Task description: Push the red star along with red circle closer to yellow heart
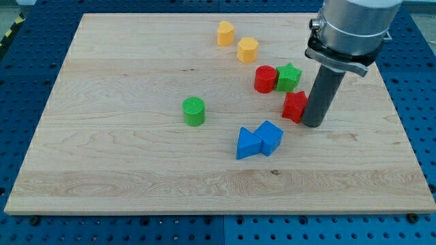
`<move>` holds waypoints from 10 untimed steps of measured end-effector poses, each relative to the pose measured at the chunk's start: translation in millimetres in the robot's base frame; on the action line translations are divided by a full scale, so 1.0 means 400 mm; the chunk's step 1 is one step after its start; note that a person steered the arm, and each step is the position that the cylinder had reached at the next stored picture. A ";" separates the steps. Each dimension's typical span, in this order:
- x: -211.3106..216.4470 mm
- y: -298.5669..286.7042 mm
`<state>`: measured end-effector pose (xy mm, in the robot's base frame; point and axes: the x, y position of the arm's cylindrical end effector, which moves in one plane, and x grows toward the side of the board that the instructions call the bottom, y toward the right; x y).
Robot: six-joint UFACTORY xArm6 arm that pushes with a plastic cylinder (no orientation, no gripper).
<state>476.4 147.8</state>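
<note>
- My tip [313, 124] sits at the view's right side of the red star [295, 106], touching or just short of touching it (contact line hidden by the rod).
- No pincer on this rig, so nothing is open, closed or held; the rod only pushes.
- Red circle [265, 79] lies toward the view's top-left of the star, touching the green star [289, 77] on its right.
- Two yellow blocks toward the view's top: one [225, 33], other [247, 50]. Can't tell for sure which is the heart (the upper-left one looks likelier).
- Risk: a push straight to the view's left sends the star below the circle, missing it; heading must angle up-left.
- Risk: star points give off-centre contact, so it may spin and slip off the tip.
- Risk: green star gets dragged along with the circle, or wedges between the two.
- Risk: the nearer yellow block lies in the path and may be knocked away.
- Blue blocks [259, 140] and green cylinder [194, 111] sit lower on the tabletop [109, 170], off the likely path.
</note>
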 end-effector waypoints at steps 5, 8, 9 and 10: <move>-0.116 -0.083; -0.147 -0.158; -0.175 -0.198; -0.216 -0.235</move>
<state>390.0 54.0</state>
